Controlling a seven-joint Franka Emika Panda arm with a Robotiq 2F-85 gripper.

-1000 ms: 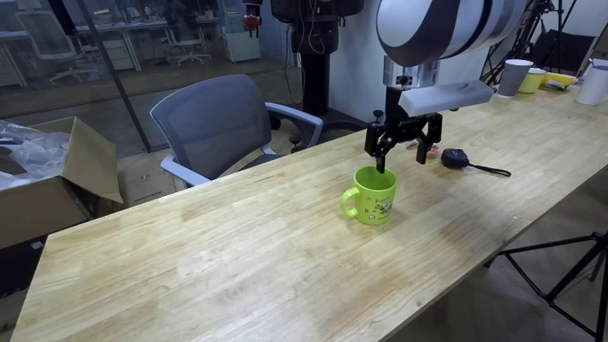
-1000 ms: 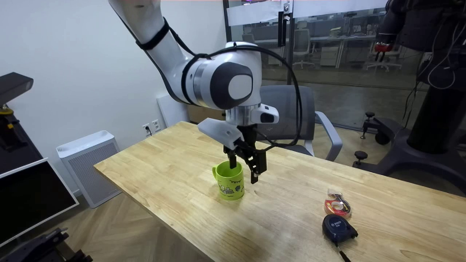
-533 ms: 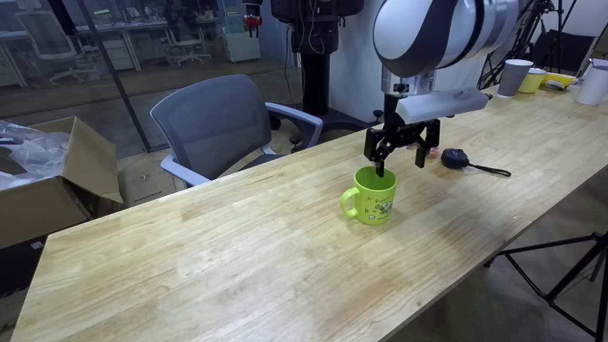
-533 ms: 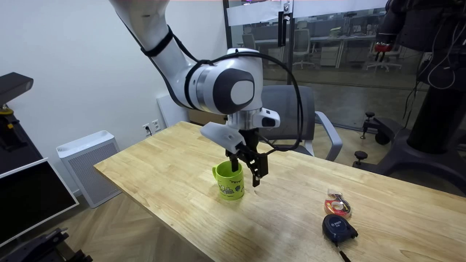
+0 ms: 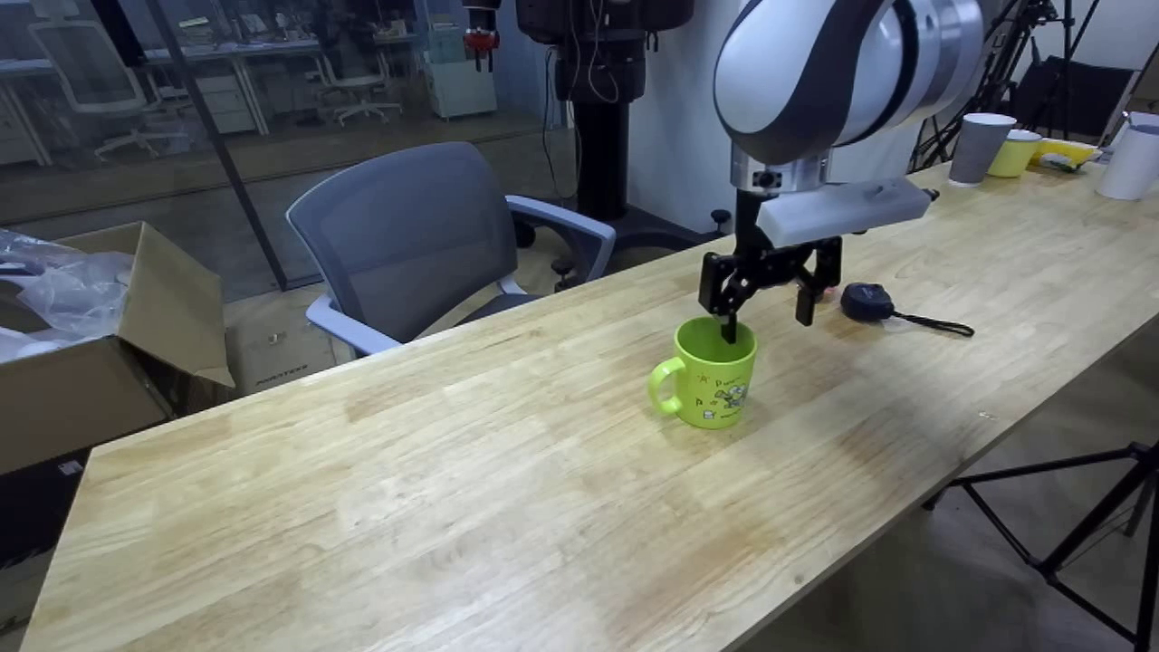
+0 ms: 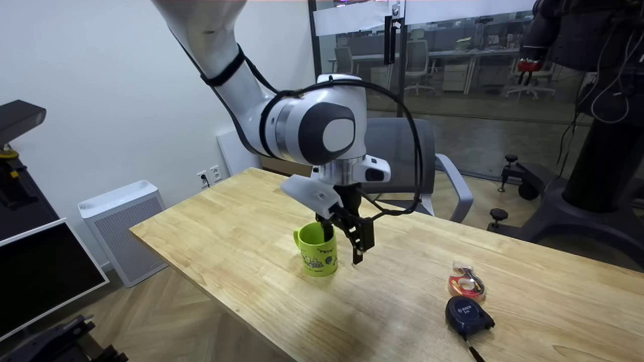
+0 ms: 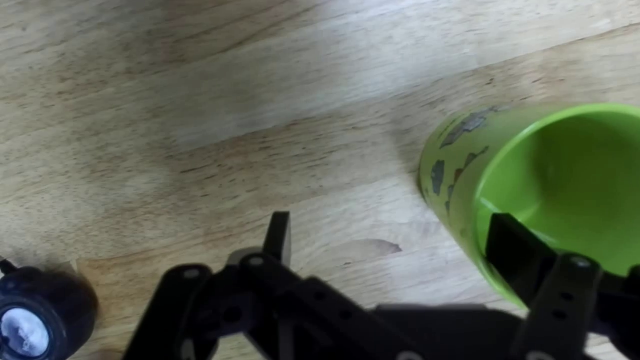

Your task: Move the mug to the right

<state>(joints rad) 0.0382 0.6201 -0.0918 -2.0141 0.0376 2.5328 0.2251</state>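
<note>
My arm (image 6: 244,94) is glossy white, banded by a black strap (image 6: 224,72) and carrying a looped black cable (image 6: 418,151), and at the wrist a dark rounded patch (image 6: 309,133) frames a pale grey disc (image 6: 338,134). Below these I wear a silver metal collar (image 6: 336,172) with a small dark fitting (image 5: 768,179) set in it, a stubby white knob (image 6: 363,168) with a black panel (image 6: 375,175), and a long whitish box (image 5: 842,214) with bevelled edges. My claw (image 5: 767,327) is black all over, its links (image 7: 332,305) dotted with greyish screw heads (image 7: 580,261) and small round holes (image 7: 559,315), its fingers (image 7: 517,252) squared off at the ends.
</note>
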